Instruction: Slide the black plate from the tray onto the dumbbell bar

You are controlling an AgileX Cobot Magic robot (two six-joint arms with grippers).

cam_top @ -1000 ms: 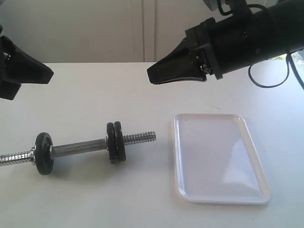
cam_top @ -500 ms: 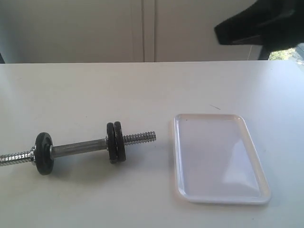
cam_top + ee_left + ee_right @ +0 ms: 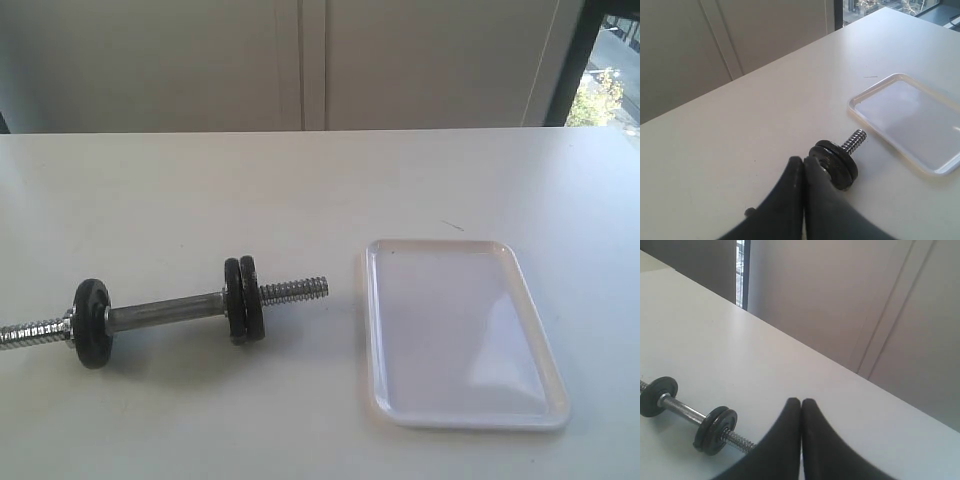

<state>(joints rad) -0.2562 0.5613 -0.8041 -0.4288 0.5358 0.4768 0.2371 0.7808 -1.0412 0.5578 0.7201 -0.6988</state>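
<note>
Three plates (image 3: 244, 299) sit on the bar (image 3: 160, 312), pointing right at the tray (image 3: 455, 330); we see left gripper (image 3: 803, 163) and right gripper (image 3: 801, 404) closed.

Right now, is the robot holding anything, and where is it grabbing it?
Nothing is held. The left gripper and right gripper are both shut, empty.

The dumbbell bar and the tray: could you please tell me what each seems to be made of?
The dumbbell bar looks like bare steel: it is silver-grey, with bright glints on its screw-threaded end. The tray looks like glossy white plastic, though the look leaves that open: it mirrors the window light and has soft, moulded corners.
</note>
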